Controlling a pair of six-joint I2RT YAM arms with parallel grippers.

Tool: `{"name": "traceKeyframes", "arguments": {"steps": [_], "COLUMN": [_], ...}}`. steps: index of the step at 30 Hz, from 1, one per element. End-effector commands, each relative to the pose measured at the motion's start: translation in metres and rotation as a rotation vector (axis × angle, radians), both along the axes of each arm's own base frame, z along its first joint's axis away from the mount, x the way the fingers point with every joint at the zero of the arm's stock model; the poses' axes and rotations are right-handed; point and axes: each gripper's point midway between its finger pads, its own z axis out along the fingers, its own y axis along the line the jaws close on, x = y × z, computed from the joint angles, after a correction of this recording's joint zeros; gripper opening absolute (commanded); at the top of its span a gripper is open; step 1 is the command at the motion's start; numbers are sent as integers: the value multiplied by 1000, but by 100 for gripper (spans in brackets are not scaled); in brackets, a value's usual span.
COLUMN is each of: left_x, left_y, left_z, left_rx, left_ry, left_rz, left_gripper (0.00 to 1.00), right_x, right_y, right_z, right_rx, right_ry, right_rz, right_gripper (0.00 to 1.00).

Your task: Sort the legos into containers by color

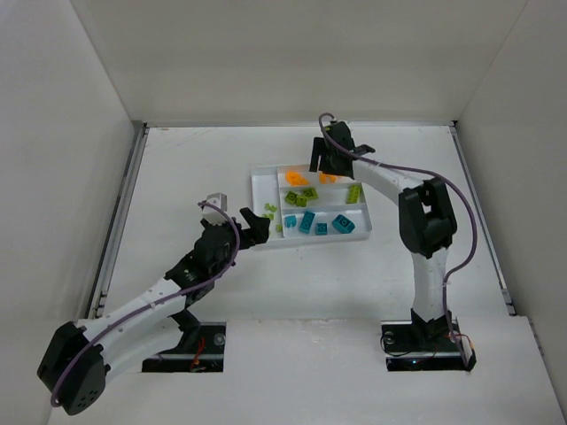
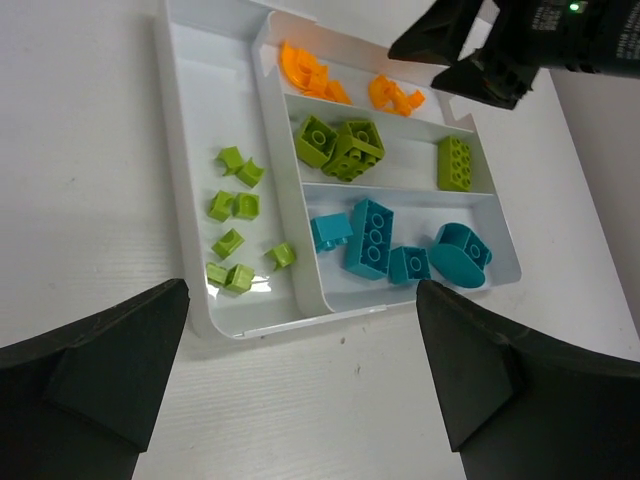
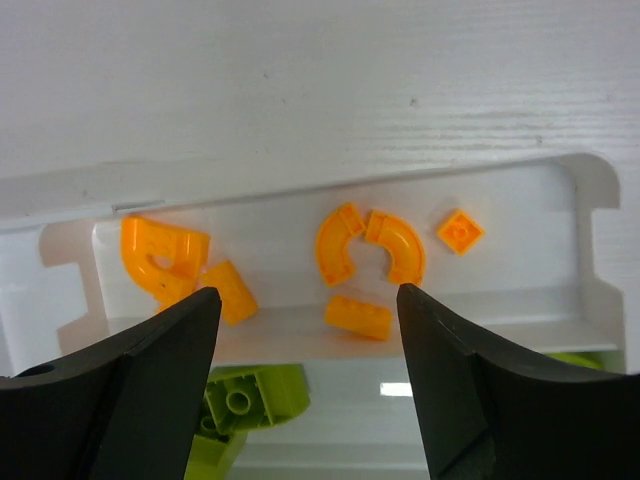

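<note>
The white tray point(image 1: 262, 173) point(image 2: 190, 90) point(image 3: 590, 200) lies mid-table. Orange legos point(image 1: 297, 178) point(image 2: 310, 72) point(image 3: 390, 250) fill its far long section, and larger lime legos point(image 1: 301, 197) point(image 2: 340, 145) point(image 3: 250, 395) sit in the middle one. Teal legos point(image 1: 323, 223) point(image 2: 370, 235) are in the near one. Several small lime pieces point(image 1: 270, 212) point(image 2: 235, 205) lie in the narrow left section. My left gripper point(image 1: 251, 227) point(image 2: 300, 300) is open and empty, just off the tray's near left corner. Over the orange section my right gripper point(image 1: 323, 164) point(image 3: 307, 295) is open, holding nothing.
White walls enclose the table on three sides. Metal rails run along its left edge point(image 1: 124, 204) and right edge point(image 1: 478, 204). Both arm bases sit at the near edge.
</note>
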Motion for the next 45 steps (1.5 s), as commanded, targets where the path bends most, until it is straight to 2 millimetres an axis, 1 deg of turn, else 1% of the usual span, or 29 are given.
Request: {"name": "traceKeyframes", "arguments": {"steps": [1,4,5,6,7,8,10,11,13,16,17,19,21,24,26,28,35,39,41,45], "left_x": [2,2,2,1,1,1,1,1,1,-1,-1,-3,-4,-10,-14,-18,-25,-23,-21,-19], "left_y": [21,39,46,52,57,61,69,74,82,95,100,115,125,143,153,162,188,194,194,193], "left_z": [-2,-3,-3,-4,-4,-3,-2,-3,-5,-9,-10,-15,-17,-22,-23,-21,-11,-11,-9,-7], "left_rx": [13,24,28,37,42,44,51,58,63,90,96,114,145,212,238,239,225,222,226,222], "left_ry": [12,32,40,51,58,62,70,81,104,152,163,201,231,277,299,311,299,301,299,279], "left_rz": [89,163,189,213,231,244,268,284,309,359,379,445,485,546,581,615,699,718,723,724], "left_gripper": [100,100,100,100,100,100,100,100,100,100,100,100,100,100,100,100,100,100,100,100], "right_x": [-1,-25,-38,-50,-63,-76,-102,-117,-142,-170,-176,-185,-190,-195,-198,-199,-206,-206,-204,-205], "right_y": [-4,-25,-36,-45,-55,-64,-83,-97,-117,-147,-153,-153,-146,-138,-134,-133,-135,-135,-133,-128], "right_z": [68,91,99,102,103,104,99,93,83,74,72,76,76,64,55,51,69,66,64,65], "right_rx": [78,110,131,144,153,166,174,176,180,182,190,267,300,304,312,318,371,375,368,373], "right_ry": [-168,-247,-281,-305,-324,-346,-377,-394,-419,-470,-482,-513,-533,-526,-513,-508,-570,-567,-554,-551], "right_rz": [-22,-52,-75,-90,-108,-124,-161,-196,-259,-340,-359,-385,-367,-347,-340,-345,-342,-347,-343,-325], "right_gripper": [78,82,86,90,100,100,100,100,100,100,100,100,100,100,100,100,100,100,100,100]}}
